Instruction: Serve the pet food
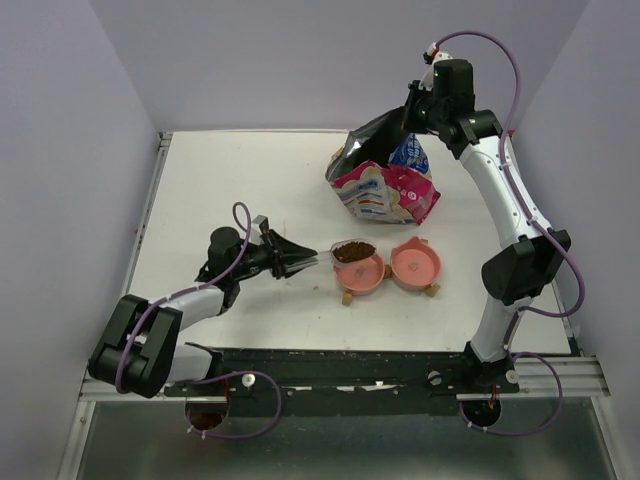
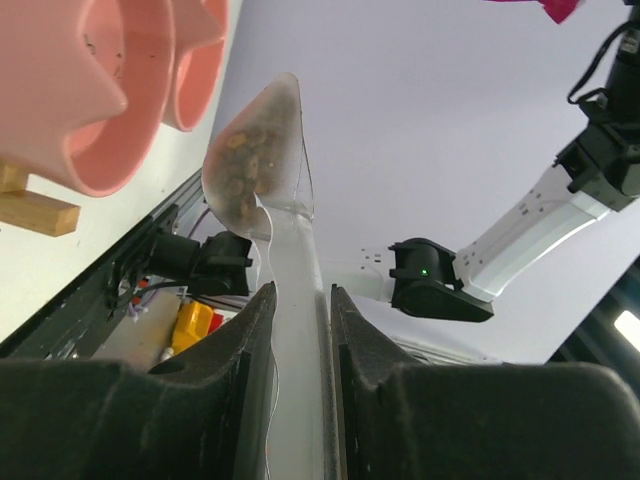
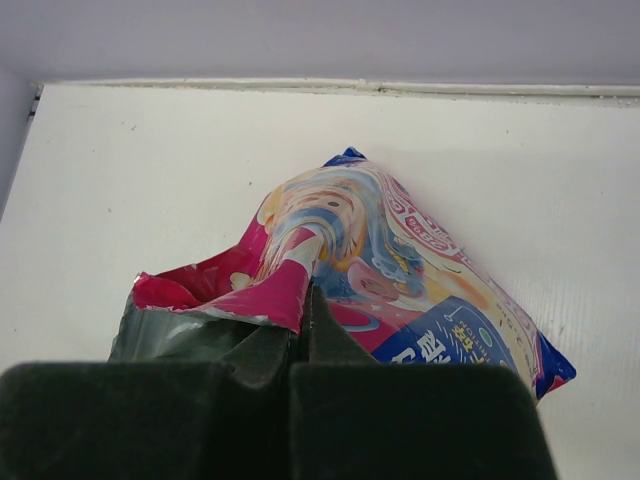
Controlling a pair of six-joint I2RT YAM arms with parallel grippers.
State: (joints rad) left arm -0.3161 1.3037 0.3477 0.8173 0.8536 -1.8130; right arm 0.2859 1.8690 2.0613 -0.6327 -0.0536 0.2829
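Step in hand: tipping out. The left gripper [image 1: 290, 258], part closed, clamps the handle of a clear scoop [image 1: 325, 256]. The pet food [image 1: 354, 251] sits heaped in the scoop just beyond its fingertips, over the nearer pink bowl [image 1: 362, 281]. The right gripper [image 3: 305, 300] is pinched tight on the rim of the bag [image 3: 400, 260]. Next, likely: roll the left wrist and spill the load into the bowl.

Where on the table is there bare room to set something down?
The back-left of the table is bare, between its left edge and the bag. A smaller bare strip lies between the twin bowls and the near edge. It is crowded where bag, bowls and the loaded scoop meet.
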